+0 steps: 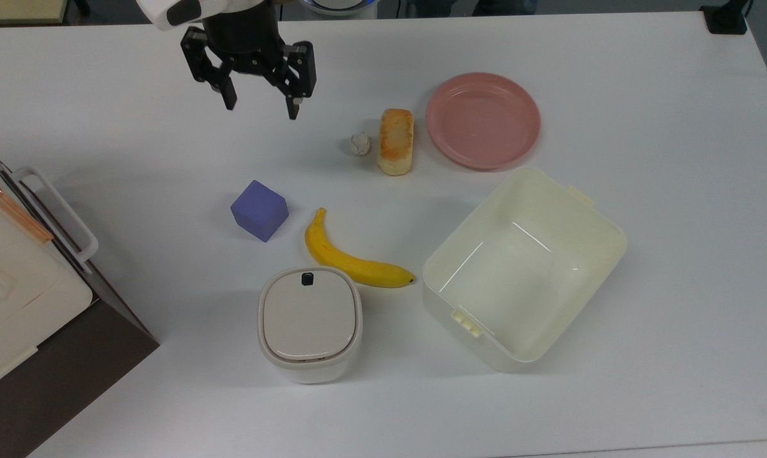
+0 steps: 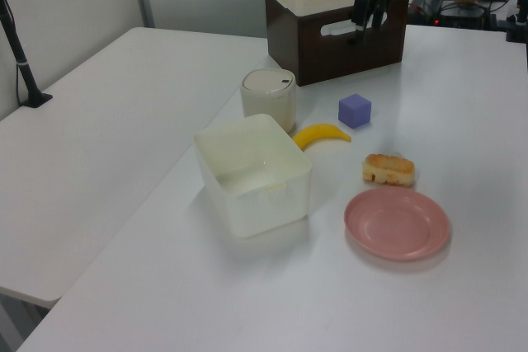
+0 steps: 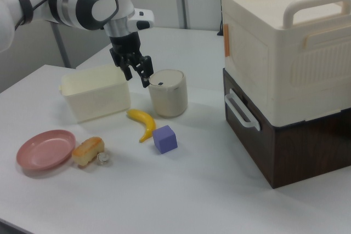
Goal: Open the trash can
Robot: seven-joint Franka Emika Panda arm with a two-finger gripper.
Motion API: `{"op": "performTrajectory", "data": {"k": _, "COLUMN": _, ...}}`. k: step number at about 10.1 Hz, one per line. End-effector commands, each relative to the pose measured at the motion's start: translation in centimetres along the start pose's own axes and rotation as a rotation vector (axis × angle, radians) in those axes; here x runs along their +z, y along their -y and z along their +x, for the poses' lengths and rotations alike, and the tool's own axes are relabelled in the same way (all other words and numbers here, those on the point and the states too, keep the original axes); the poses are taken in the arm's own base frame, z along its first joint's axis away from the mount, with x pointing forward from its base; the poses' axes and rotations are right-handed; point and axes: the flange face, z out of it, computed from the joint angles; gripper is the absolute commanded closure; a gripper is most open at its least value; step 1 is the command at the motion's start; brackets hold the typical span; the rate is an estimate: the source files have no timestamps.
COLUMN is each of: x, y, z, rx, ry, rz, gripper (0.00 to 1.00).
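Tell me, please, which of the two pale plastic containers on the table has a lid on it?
The small white rounded-square plastic trash can, beside the yellow banana, has a flat lid with a black button. The larger cream rectangular plastic tub is lidless and open.

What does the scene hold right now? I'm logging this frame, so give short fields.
trash can: lid shut, black button facing the banana
gripper: open, empty, above the table, apart from the can
cream tub: lidless, empty
purple cube: beside the banana
bread: next to the pink plate
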Motion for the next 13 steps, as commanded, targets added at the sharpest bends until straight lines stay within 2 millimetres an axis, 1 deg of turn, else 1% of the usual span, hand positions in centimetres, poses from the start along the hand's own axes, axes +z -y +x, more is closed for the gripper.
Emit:
{"op": "performTrajectory", "data": {"k": 1, "x": 0.9, "y": 0.5, "z": 1.8, "rx": 0.020, "ry": -0.089, "rz": 0.044, "gripper": 0.49}}
{"op": "performTrajectory", "data": {"k": 2, "x": 1.3, "y": 0.7, "z": 2.7, "rx": 0.038, "ry": -0.137, "rz": 0.082, "gripper": 0.53}}
{"op": "performTrajectory", "data": {"k": 3, "x": 1.9, "y": 0.9, "z": 3.7, "rx": 0.050, "ry": -0.195, "rz": 0.106, "gripper": 0.60}}
{"op": "performTrajectory", "data": {"k": 5, "x": 4.0, "y": 1.8, "z": 5.0, "rx": 0.048, "ry": -0.240, "rz": 0.111, "gripper": 0.62}}
{"op": "performTrajectory", "data": {"k": 6, "x": 5.4, "y": 2.1, "z": 5.9, "rx": 0.068, "ry": -0.288, "rz": 0.115, "gripper": 0.62}}
{"op": "performTrajectory", "data": {"k": 7, "x": 7.5, "y": 2.4, "z": 6.9, "rx": 0.078, "ry": -0.337, "rz": 0.108, "gripper": 0.70}}
{"op": "performTrajectory", "data": {"k": 8, "x": 9.4, "y": 2.8, "z": 7.5, "rx": 0.075, "ry": -0.362, "rz": 0.107, "gripper": 0.73}}
{"op": "performTrajectory", "data": {"k": 10, "x": 11.2, "y": 5.4, "z": 7.8, "rx": 0.058, "ry": -0.403, "rz": 0.125, "gripper": 0.74}}
{"op": "performTrajectory", "data": {"k": 11, "x": 12.2, "y": 5.8, "z": 8.1, "rx": 0.078, "ry": -0.425, "rz": 0.131, "gripper": 0.76}}
{"op": "performTrajectory", "data": {"k": 12, "x": 12.2, "y": 6.6, "z": 8.7, "rx": 0.073, "ry": -0.463, "rz": 0.140, "gripper": 0.76}}
{"op": "performTrajectory", "data": {"k": 13, "x": 12.0, "y": 6.7, "z": 9.1, "rx": 0.073, "ry": -0.472, "rz": 0.142, "gripper": 0.76}}
